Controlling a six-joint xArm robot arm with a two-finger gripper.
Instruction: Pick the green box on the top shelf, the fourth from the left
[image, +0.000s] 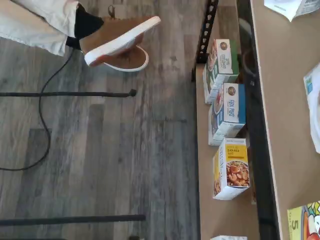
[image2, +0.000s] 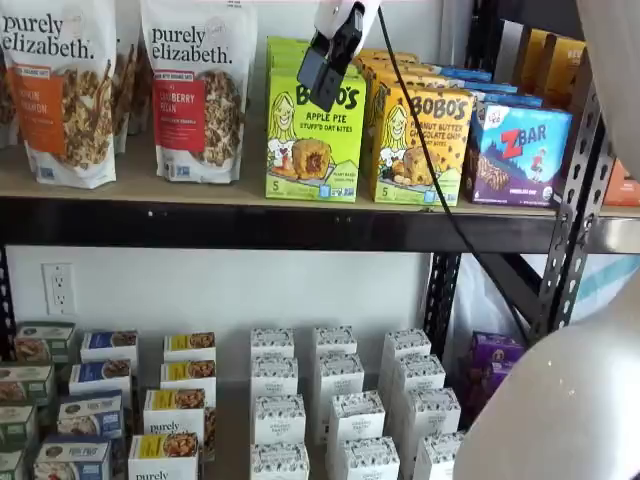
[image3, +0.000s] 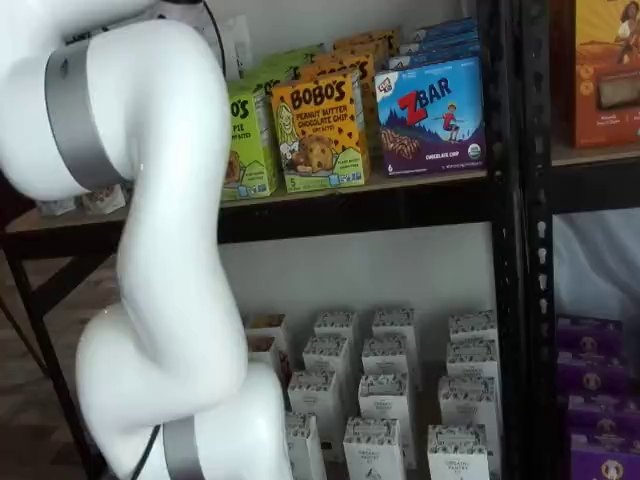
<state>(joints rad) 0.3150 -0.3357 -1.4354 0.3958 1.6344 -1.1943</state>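
Starting at the left of the top shelf (image2: 150, 190), two Purely Elizabeth granola bags (image2: 198, 85) stand side by side, the far-left one cut off by the frame edge. Next along, there's the green box (image2: 314, 135), the lime Bobo's Apple Pie carton, upright at the front of the board with more green boxes lined up behind it. Hanging right in front of its upper part is the gripper (image2: 328, 58), white body running off the top edge, black fingers pointing down and left, a cable trailing down past the boxes. The fingers are seen side-on as one dark block, so no gap shows here; the jaws stand as wide apart as they go and have hold of nothing, the green box sitting untouched on the shelf. Just right of it, the yellow-orange Bobo's peanut butter box (image2: 418, 145), then the blue ZBar box (image2: 520, 150) near the dark upright. In a shelf view the big white arm (image3: 150, 250) fills the left half and hides most of the green box, only a sliver of its right side showing. On the lower level, rows of small white boxes (image2: 335, 410), partly blocked by a blurred white shape at bottom right. The wrist view looks at grey plank flooring (image: 125, 165), a tan shoe (image: 120, 40), and three small cartons (image: 227, 120) on a lower shelf.
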